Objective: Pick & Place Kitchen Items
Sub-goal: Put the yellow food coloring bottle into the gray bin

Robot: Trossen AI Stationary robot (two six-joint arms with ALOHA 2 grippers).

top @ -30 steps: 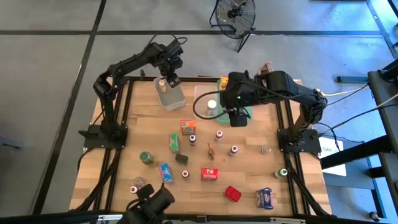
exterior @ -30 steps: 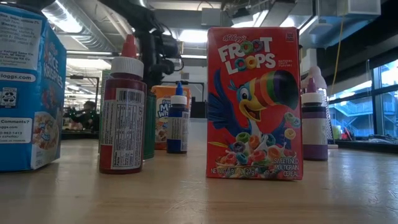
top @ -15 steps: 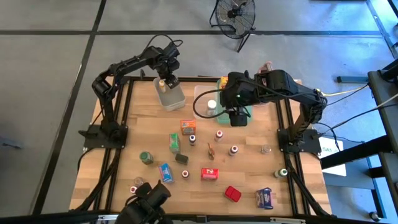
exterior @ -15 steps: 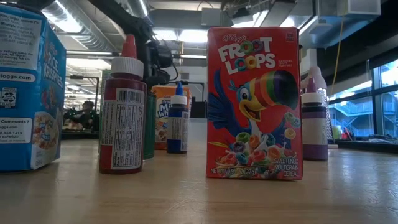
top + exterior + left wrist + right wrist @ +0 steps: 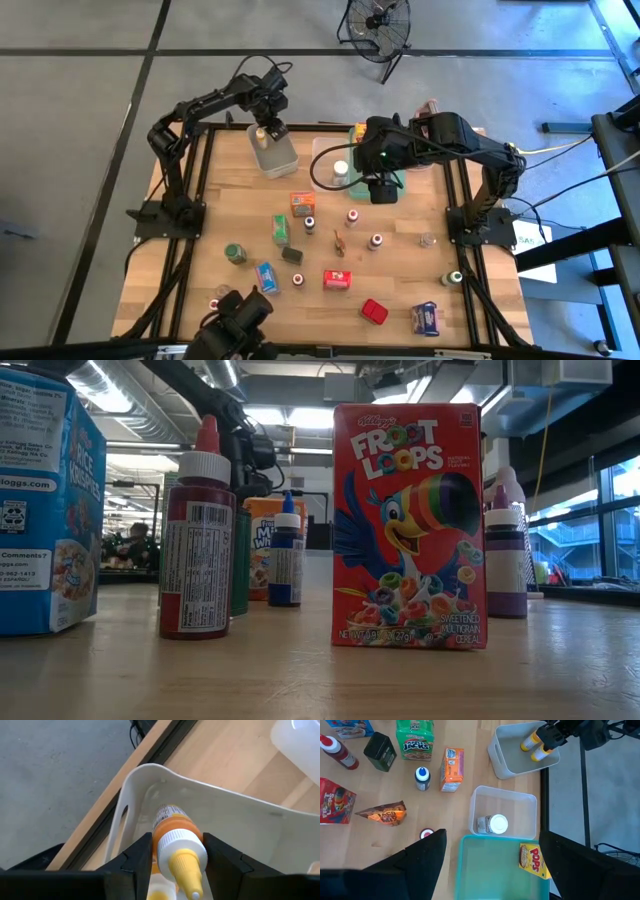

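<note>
The yellow-capped bottle (image 5: 175,845) is pinched between the fingers of the left gripper (image 5: 262,131), which hangs over the white bin (image 5: 283,160) at the far left corner of the tabletop (image 5: 400,250); a second yellow-capped bottle (image 5: 529,741) already lies in that bin. To do this placing well, I would lower the bottle until it is well inside the bin's walls, beside the other one and not on top of it, then spread the fingers and lift straight up so nothing tips. The right gripper (image 5: 381,190) waits with its fingers wide over the teal tray (image 5: 490,870), near the clear bin (image 5: 530,802) holding a white-capped jar (image 5: 498,824). Compared with a second ago, the left gripper has shifted only slightly over the bin; the right arm and the items on the tabletop look unchanged.
</note>
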